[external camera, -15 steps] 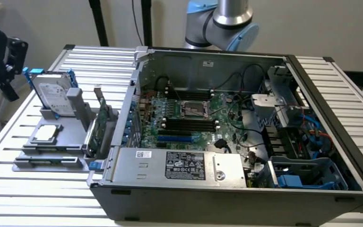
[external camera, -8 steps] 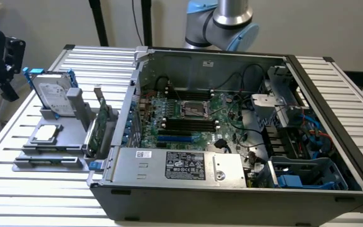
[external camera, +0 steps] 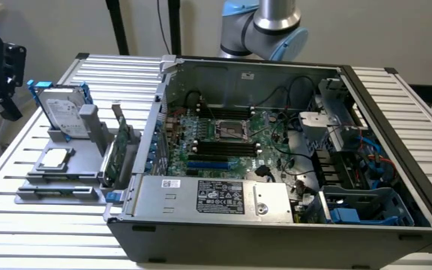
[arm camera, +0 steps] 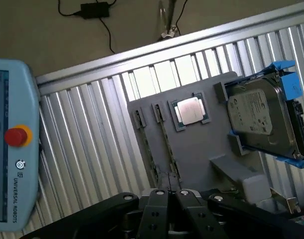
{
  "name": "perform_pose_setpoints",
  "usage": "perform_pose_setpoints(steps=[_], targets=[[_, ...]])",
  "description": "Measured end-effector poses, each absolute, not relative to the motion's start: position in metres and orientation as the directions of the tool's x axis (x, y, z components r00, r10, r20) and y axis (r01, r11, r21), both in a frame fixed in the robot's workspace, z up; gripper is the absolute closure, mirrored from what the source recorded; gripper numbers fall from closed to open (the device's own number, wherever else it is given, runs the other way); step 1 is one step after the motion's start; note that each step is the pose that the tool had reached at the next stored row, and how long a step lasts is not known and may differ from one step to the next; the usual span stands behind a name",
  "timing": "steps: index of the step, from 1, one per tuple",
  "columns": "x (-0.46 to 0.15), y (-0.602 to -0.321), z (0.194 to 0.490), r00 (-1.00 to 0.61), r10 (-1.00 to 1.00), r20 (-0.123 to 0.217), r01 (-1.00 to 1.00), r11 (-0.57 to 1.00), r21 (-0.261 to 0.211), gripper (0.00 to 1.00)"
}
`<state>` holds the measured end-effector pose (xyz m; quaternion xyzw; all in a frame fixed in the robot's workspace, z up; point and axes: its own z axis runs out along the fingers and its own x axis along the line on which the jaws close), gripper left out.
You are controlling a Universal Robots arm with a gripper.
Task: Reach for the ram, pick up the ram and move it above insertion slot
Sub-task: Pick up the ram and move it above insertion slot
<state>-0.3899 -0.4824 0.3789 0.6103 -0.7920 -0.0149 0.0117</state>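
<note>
A slatted aluminium table (arm camera: 92,124) is being viewed beneath the gripper (arm camera: 170,192), with beige floor and a black power adapter (arm camera: 94,9) beyond it. The gripper's fingers are being held pressed together, gripping nothing. The ram (arm camera: 167,144) is being seen edge-on as a thin dark strip seated in a gray holder (arm camera: 201,149), just ahead of the fingertips. Two such strips, one processor chip (arm camera: 189,110) and one hard drive (arm camera: 258,119) are being carried there.
</note>
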Motion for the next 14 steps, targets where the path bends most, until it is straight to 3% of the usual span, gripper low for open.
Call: perform_pose_setpoints(steps=[14], targets=[[-0.3899,-0.4824,0.3788,-0.004,-1.000,0.000,-1.000,0.004,0.031,0.89]])
